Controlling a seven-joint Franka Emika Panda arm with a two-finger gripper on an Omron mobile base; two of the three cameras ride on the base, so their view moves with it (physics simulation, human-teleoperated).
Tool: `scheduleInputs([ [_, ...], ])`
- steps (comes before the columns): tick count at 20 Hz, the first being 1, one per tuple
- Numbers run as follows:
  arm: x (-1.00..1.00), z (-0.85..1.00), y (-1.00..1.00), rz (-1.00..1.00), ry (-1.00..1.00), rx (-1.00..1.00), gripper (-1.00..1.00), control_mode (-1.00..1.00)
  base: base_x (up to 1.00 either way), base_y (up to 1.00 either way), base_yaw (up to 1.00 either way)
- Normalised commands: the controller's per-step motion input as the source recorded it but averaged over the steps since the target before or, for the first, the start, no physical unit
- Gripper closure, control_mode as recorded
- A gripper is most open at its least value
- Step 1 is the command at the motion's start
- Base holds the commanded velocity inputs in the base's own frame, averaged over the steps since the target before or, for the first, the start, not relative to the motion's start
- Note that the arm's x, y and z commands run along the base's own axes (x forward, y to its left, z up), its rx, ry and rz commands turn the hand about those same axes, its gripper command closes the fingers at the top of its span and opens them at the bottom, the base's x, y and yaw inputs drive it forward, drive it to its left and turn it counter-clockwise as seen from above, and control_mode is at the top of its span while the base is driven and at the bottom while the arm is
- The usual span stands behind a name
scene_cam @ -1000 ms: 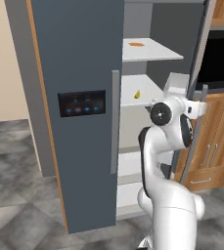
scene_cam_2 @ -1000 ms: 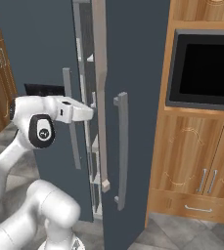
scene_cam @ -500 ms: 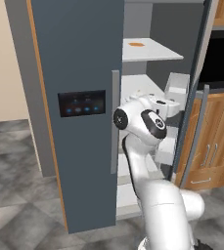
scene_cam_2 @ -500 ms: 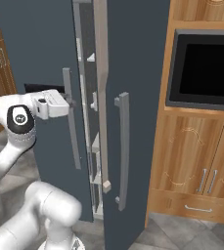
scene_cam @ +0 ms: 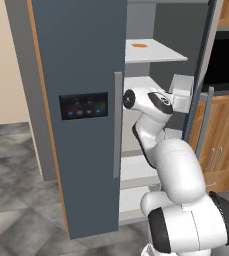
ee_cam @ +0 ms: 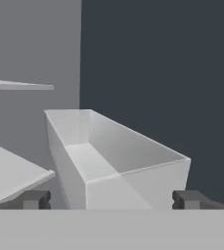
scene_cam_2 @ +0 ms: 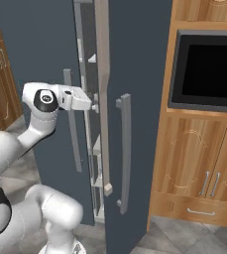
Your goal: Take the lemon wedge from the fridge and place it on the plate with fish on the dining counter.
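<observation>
- White shelves are seen inside the open fridge [scene_cam: 81,60], stacked one above another.
- On the top shelf [scene_cam: 156,52] a flat orange patch [scene_cam: 139,45] is laid.
- A white bin [ee_cam: 118,161] is mounted on the inner door wall; nothing is seen inside it.

The fridge [scene_cam: 81,75] had two doors and two long grey handles [scene_cam_2: 124,149]. Inside it, above the arm, at least two white shelves [scene_cam: 153,52] showed, one bearing a single orange patch [scene_cam: 139,45]. At least two white door bins [ee_cam: 116,161] hung there. Beside the fridge stood one black oven [scene_cam_2: 209,67].
</observation>
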Motion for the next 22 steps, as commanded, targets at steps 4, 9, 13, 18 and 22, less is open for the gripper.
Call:
scheduleInputs([
  [4,0.11,0.00,-0.07,-0.03,0.00,0.03,-1.00,-1.00,0.00,0.00,0.00],
  [9,0.25,-0.01,-0.26,-0.10,0.00,0.00,-1.00,-1.00,0.00,0.00,0.00],
  [13,0.44,-0.07,-0.33,-0.15,0.00,0.00,-1.00,-1.00,0.00,0.00,0.00],
  [18,-0.07,-0.25,-0.71,-0.18,0.07,0.00,-1.00,-1.00,0.00,0.00,0.00],
  [22,-0.91,-0.31,-1.00,-0.19,0.02,0.05,-1.00,-1.00,0.00,0.00,0.00],
])
